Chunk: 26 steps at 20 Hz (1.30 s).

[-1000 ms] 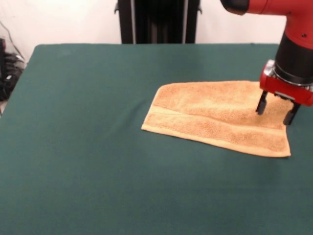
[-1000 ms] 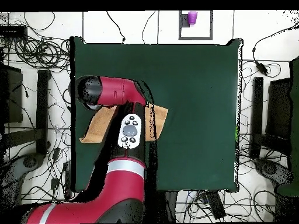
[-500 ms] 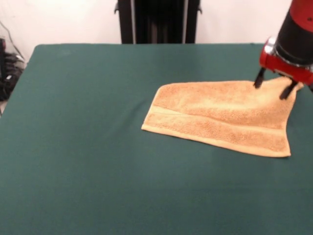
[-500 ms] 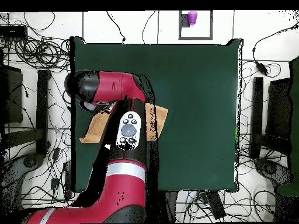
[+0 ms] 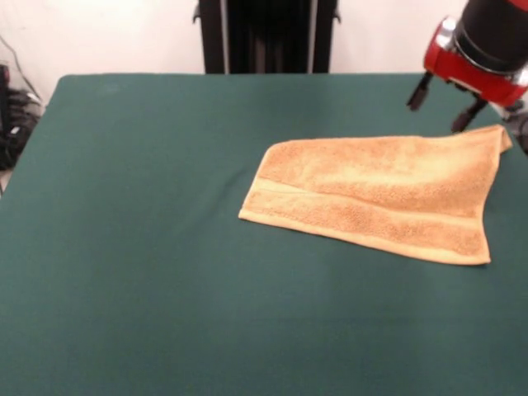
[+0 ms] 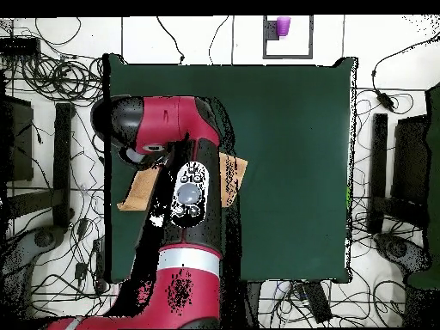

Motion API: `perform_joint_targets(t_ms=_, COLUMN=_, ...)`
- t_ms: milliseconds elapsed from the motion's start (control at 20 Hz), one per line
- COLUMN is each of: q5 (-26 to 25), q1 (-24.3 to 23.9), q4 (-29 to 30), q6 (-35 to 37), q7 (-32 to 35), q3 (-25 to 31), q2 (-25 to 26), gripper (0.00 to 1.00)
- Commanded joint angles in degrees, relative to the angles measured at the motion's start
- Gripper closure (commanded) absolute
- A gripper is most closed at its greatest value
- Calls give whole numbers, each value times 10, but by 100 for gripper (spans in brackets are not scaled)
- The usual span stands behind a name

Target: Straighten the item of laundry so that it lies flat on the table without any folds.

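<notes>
**Op:** Towel (image 5: 375,198) sits right of centre on the green counter (image 5: 140,214) in my front view, running out toward the right edge. It reads as doubled: a fold line crosses it lengthwise, and 1 far right corner is peaked off the surface.

**Obs:** Claw?

**Op:** Claw (image 5: 440,102) hangs high above the towel, close to that raised corner. Its 2 fingers are spread apart with nothing between them. Clear of the cloth.

**Obs:** Overhead any use?

**Op:** Little. The arm (image 6: 176,137) covers most of the towel; only tan ends show on either side of it.

**Obs:** Plan for the step?

**Op:** My judgement: the unfold is not done. I'd come down on the top layer only, near a free corner, pinch shallow so the lower layer stays put, then draw it across low and slow. Risk is grabbing both layers and just dragging the whole piece toward the counter edge.
</notes>
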Motion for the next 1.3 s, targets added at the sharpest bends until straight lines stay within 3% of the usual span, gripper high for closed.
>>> perform_joint_targets(t_ms=50, q5=-21, q1=-21, q4=13, q6=8, q7=-34, q3=56, q2=12, gripper=0)
perform_joint_targets(t_ms=500, q5=48, q1=-50, q4=117, q6=-189, q7=36, q3=101, q2=-21, gripper=0)
perform_joint_targets(t_ms=950, q5=92, q1=-72, q4=181, q6=-316, q7=57, q3=137, q2=-36, gripper=0)
perform_joint_targets(t_ms=1300, q5=104, q1=-105, q4=227, q6=-402, q7=26, q3=186, q2=-45, gripper=0)
